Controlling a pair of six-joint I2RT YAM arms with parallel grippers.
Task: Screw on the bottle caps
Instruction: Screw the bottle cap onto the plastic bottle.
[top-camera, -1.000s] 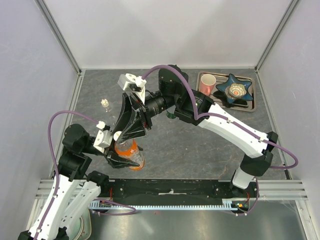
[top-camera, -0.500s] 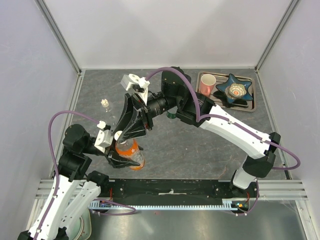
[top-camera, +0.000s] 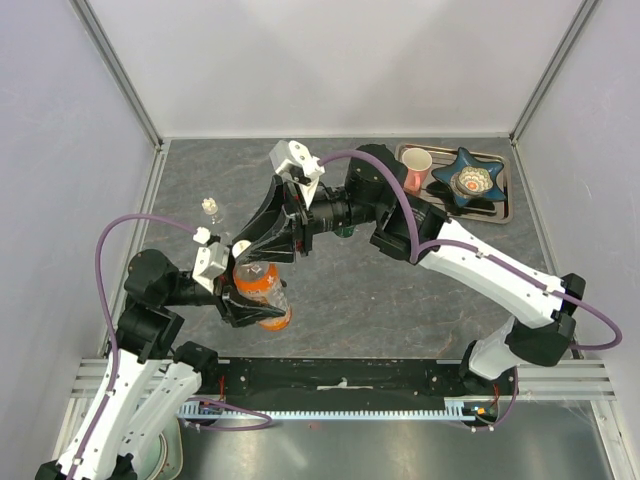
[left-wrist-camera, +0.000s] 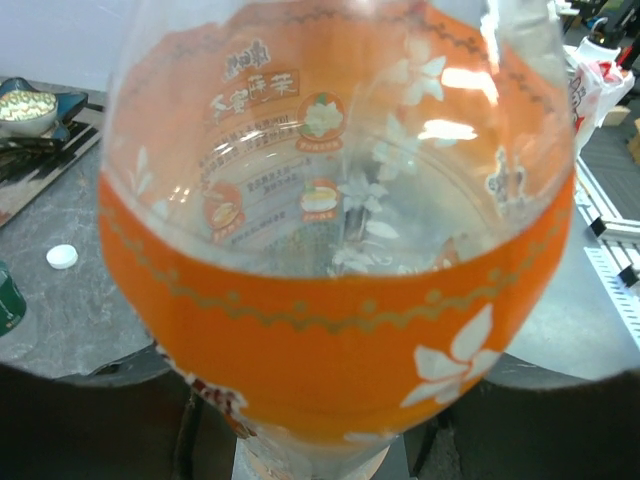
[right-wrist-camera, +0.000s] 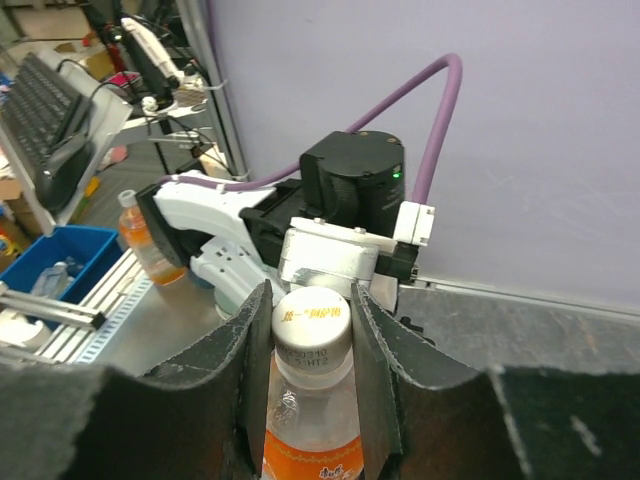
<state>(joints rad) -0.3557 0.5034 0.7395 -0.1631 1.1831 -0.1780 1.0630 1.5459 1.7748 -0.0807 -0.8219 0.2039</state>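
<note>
Currently the left tool (top-camera: 245, 300) clamps the orange bottle (top-camera: 262, 290) at the tabletop's (top-camera: 400, 290) near left, the right tool (right-wrist-camera: 311, 300) pinches its white cap (right-wrist-camera: 312, 325) (seated, tightness unclear); the tiny bottle (top-camera: 210, 207) and a loose cap (left-wrist-camera: 62, 256) are left.

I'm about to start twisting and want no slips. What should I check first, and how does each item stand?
1. Grip of left pincer on the bottle: ok.
2. Seating of the cap, level on the bottle's mouth: ok.
3. Hold of right pincer, fingers against both sides of the cap: ok.
4. Thread engagement and tightness: cannot tell.
</note>
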